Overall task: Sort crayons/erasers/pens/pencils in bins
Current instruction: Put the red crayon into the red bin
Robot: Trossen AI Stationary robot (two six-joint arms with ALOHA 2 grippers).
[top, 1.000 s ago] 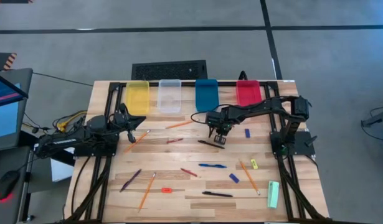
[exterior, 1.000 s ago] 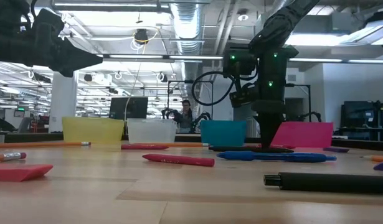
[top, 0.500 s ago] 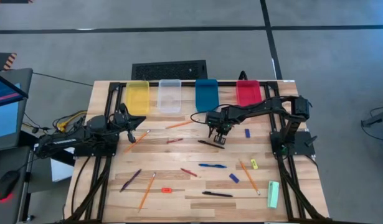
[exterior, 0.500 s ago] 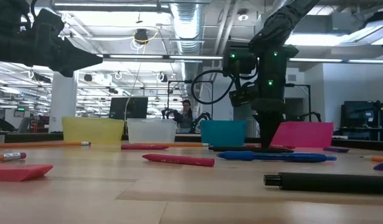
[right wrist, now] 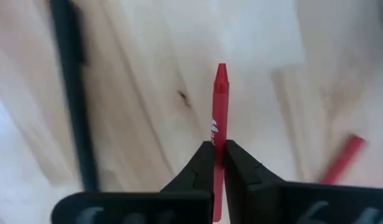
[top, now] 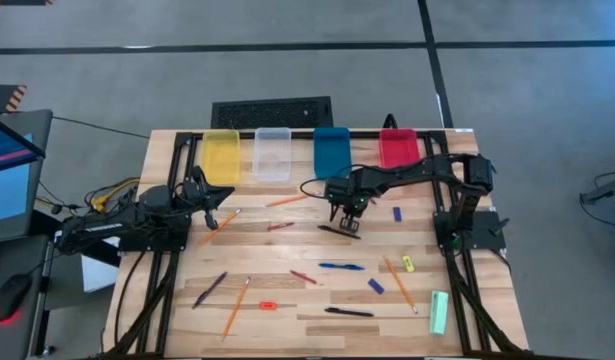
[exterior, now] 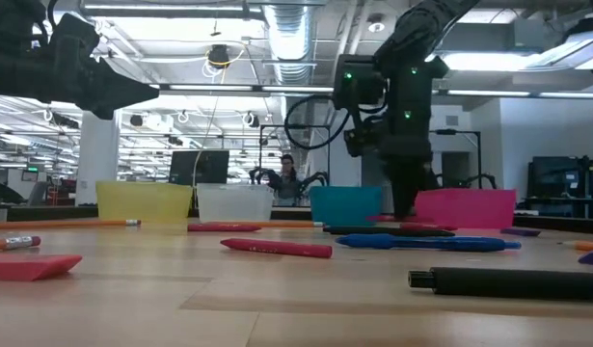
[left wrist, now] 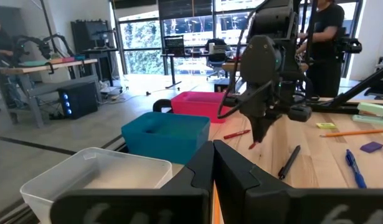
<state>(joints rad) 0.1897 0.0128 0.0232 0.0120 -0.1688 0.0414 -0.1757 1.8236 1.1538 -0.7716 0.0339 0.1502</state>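
Observation:
My right gripper (top: 345, 213) points down over the middle of the table, shut on a red crayon (right wrist: 219, 106). Just near of it, a black pen (top: 339, 229) lies flat on the wood. Along the far edge stand the yellow (top: 221, 155), clear (top: 272, 154), blue (top: 331, 150) and red (top: 397, 148) bins. My left gripper (left wrist: 213, 163) is shut on nothing and waits level at the table's left side (top: 215, 207). My right gripper pinches the red crayon between its two fingers near its blunt end (right wrist: 218, 144). The fingers come from above, pointing down. The pointed tip (right wrist: 220, 67) sticks out past the fingertips. The crayon is clear of the table; its tip shows just below the fingers (left wrist: 251, 145).
Scattered on the near half are a blue pen (top: 341, 266), blue erasers (top: 396, 213) (top: 375, 286), a yellow eraser (top: 408, 263), orange pencils (top: 400, 283) (top: 235, 306), a purple pen (top: 210, 289), further crayons (top: 303, 276) (top: 280, 226) and a pale green bar (top: 439, 312).
My right gripper has risen from the table beside the black pen and shifted slightly toward the table's left edge. The black pen has stayed where it lay.

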